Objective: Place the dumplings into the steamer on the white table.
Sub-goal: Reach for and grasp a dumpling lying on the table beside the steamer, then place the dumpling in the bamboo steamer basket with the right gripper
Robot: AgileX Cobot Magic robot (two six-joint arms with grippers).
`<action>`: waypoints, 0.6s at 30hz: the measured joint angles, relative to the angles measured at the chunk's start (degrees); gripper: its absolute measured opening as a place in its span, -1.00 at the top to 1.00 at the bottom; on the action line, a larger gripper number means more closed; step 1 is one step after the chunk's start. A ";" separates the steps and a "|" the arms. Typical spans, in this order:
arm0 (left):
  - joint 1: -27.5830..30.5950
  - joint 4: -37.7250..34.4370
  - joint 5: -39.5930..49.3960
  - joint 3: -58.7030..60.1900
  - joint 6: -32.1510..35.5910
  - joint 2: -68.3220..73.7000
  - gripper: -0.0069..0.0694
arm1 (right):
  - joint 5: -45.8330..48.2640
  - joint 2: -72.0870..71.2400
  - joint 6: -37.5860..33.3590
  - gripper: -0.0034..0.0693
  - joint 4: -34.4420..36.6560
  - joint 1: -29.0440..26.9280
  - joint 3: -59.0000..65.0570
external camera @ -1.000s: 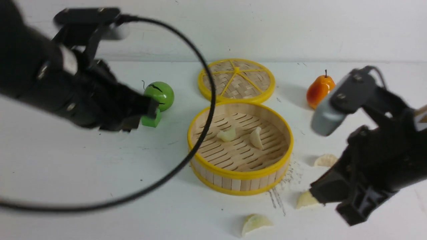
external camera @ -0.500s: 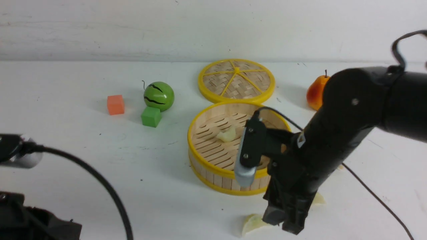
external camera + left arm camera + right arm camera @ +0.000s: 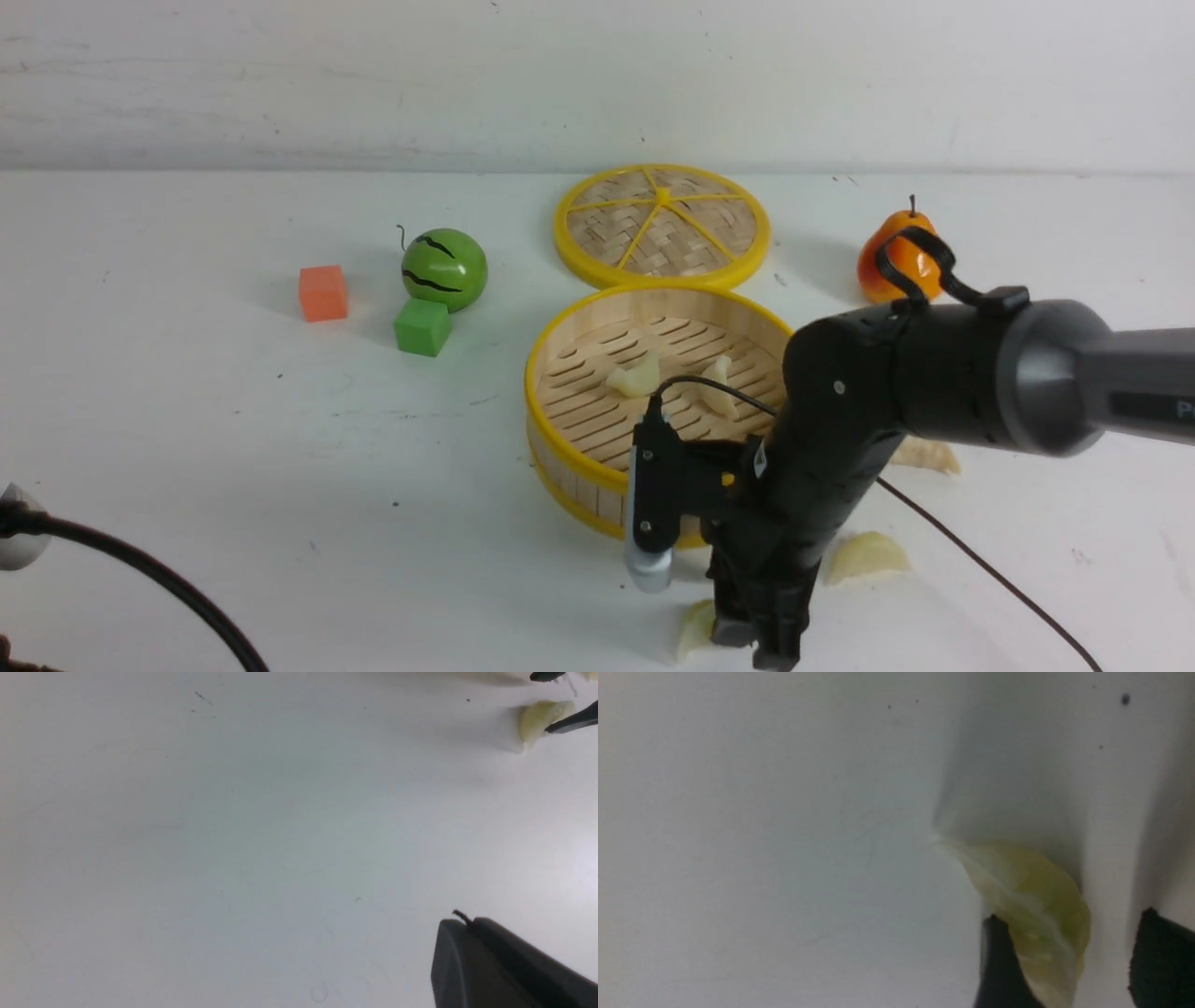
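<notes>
The steamer (image 3: 569,481) stands mid-table on the white table (image 3: 187,448), with two dumplings (image 3: 635,378) (image 3: 719,387) on its slatted floor. In front of it lies a greenish dumpling (image 3: 693,630) (image 3: 1031,896). My right gripper (image 3: 754,649) (image 3: 1071,917) is down at the table, open and straddling this dumpling. One finger (image 3: 999,961) touches it; the other stands apart. Two more dumplings (image 3: 868,557) (image 3: 924,455) lie to the right. My left gripper (image 3: 467,926) is shut and empty over bare table, out of the front view.
The woven lid (image 3: 663,224) lies behind the steamer. A pear (image 3: 887,257) stands at the back right, partly behind the right arm's cable. A toy watermelon (image 3: 445,269), a green cube (image 3: 422,327) and an orange cube (image 3: 323,292) sit at the left. A black cable (image 3: 140,569) crosses the lower-left corner.
The left arm has pulled back out of the front view to the lower left. The right arm has swung in from the right, opened, and come down around the dumpling in front of the steamer.
</notes>
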 joint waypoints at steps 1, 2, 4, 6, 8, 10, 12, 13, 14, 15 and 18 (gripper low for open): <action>0.00 0.05 -0.15 0.07 0.00 0.00 0.86 | 0.08 0.13 -0.01 0.04 0.00 0.00 0.00; 0.00 0.05 -0.53 0.11 0.00 0.00 0.86 | 0.21 0.20 -0.01 0.19 0.00 0.00 0.00; 0.00 0.05 -1.13 0.14 0.00 0.00 0.86 | 0.33 0.20 -0.06 0.38 0.00 0.00 -0.06; 0.00 0.05 -1.89 0.14 0.00 0.00 0.86 | 0.60 0.14 0.13 0.45 0.00 0.00 -0.26; 0.00 0.05 -2.26 0.14 0.00 0.00 0.86 | 2.02 -0.03 1.63 0.45 0.00 0.00 -0.94; 0.00 0.05 -2.31 0.14 0.00 0.00 0.86 | 3.65 -0.74 4.41 0.45 -0.08 0.00 -2.32; 0.00 0.05 -2.31 0.14 0.00 0.00 0.86 | 5.49 -2.32 8.01 0.45 -0.21 0.00 -4.84; 0.00 0.05 -2.31 0.14 0.00 0.00 0.86 | 6.02 -2.86 9.17 0.45 -0.21 0.00 -5.81; 0.00 0.05 -2.31 0.14 0.00 0.00 0.86 | 6.75 -3.78 11.22 0.45 -0.26 0.00 -7.59; 0.00 0.05 -2.31 0.14 0.00 0.00 0.86 | 7.31 -4.59 13.49 0.45 -0.38 0.00 -9.64; 0.00 0.10 -2.47 0.14 0.00 0.00 0.86 | 7.79 -5.38 21.05 0.45 -1.81 0.00 -15.62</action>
